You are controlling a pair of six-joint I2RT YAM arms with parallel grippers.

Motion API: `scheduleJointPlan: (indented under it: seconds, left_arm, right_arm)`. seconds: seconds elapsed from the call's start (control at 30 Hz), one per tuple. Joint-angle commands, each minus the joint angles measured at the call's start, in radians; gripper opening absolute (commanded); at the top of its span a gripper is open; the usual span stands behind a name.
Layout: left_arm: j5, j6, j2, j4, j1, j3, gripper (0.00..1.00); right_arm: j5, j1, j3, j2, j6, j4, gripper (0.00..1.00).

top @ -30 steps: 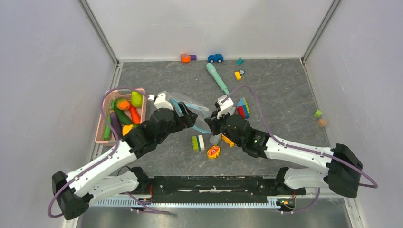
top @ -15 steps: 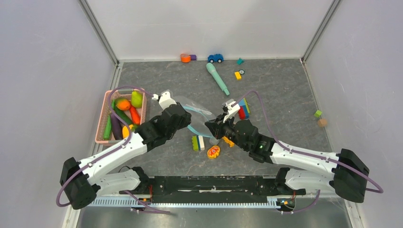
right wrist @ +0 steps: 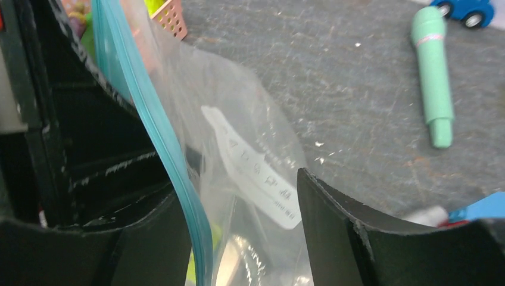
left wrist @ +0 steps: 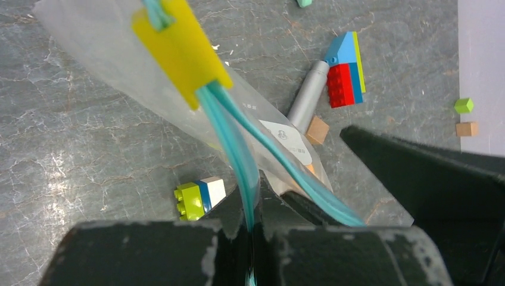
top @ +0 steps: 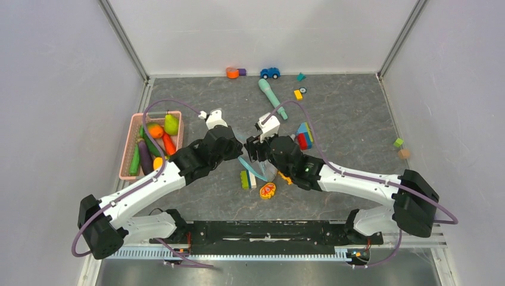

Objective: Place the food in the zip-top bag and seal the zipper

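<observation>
The clear zip-top bag (left wrist: 110, 56) hangs between my two grippers above the table's middle, its white label (left wrist: 287, 140) facing out. Its teal zipper (left wrist: 229, 128) carries a yellow slider (left wrist: 181, 50). My left gripper (left wrist: 253, 223) is shut on one teal zipper strip; the other strip (left wrist: 309, 185) runs free beside it. My right gripper (right wrist: 238, 190) stands open with the bag (right wrist: 238, 119) in its gap, the teal strip (right wrist: 161, 143) near its left finger. The food (top: 156, 142) lies in the pink basket (top: 127, 156) on the left: an orange, a green pear, a carrot, an eggplant.
A green, blue and white block (top: 248, 179) and a flat orange-red oval toy (top: 267, 190) lie under the bag. A teal stick (top: 273, 98), a blue car (top: 270, 72) and a block house (top: 305, 136) sit farther back. Two small cubes (top: 400, 148) lie at the right.
My left gripper has shut on the bag's zipper strip. My right gripper has opened, let go of the bag and shifted left and farther back.
</observation>
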Motion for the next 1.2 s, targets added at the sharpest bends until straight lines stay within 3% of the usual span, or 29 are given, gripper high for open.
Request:
scheduleJointPlan:
  seconds: [0.0, 0.13, 0.27, 0.47, 0.73, 0.87, 0.93, 1.1, 1.17]
  left_arm:
    - [0.060, 0.085, -0.002, -0.019, -0.004, 0.057, 0.02]
    - [0.057, 0.122, -0.008, -0.068, -0.004, 0.078, 0.02]
    - [-0.040, 0.152, -0.031, -0.145, -0.002, 0.078, 0.05]
    - [-0.215, 0.143, -0.053, -0.243, -0.002, 0.062, 0.22]
    - [-0.298, 0.150, -0.004, -0.264, 0.001, 0.085, 0.40]
    - [-0.170, 0.242, 0.072, -0.154, 0.001, 0.140, 0.43]
    - [-0.078, 0.289, 0.108, -0.085, 0.000, 0.173, 0.43]
    - [0.184, 0.346, 0.193, 0.079, -0.001, 0.237, 0.59]
    - [0.279, 0.351, 0.212, 0.135, -0.001, 0.245, 0.73]
  right_arm:
    - [0.126, -0.002, 0.091, 0.027, -0.125, -0.012, 0.64]
    - [0.253, -0.003, 0.138, 0.041, -0.185, -0.089, 0.31]
    - [0.445, -0.036, 0.205, 0.022, -0.242, -0.214, 0.13]
    - [0.412, -0.162, 0.202, -0.101, -0.280, -0.361, 0.14]
    - [0.189, -0.171, 0.124, -0.258, -0.277, -0.384, 0.05]
    - [0.063, -0.171, 0.171, -0.251, -0.252, -0.409, 0.01]
    - [0.069, -0.170, 0.245, -0.228, -0.252, -0.473, 0.00]
    - [0.300, -0.171, 0.349, -0.213, -0.212, -0.623, 0.00]
    - [0.384, -0.171, 0.353, -0.205, -0.152, -0.684, 0.00]
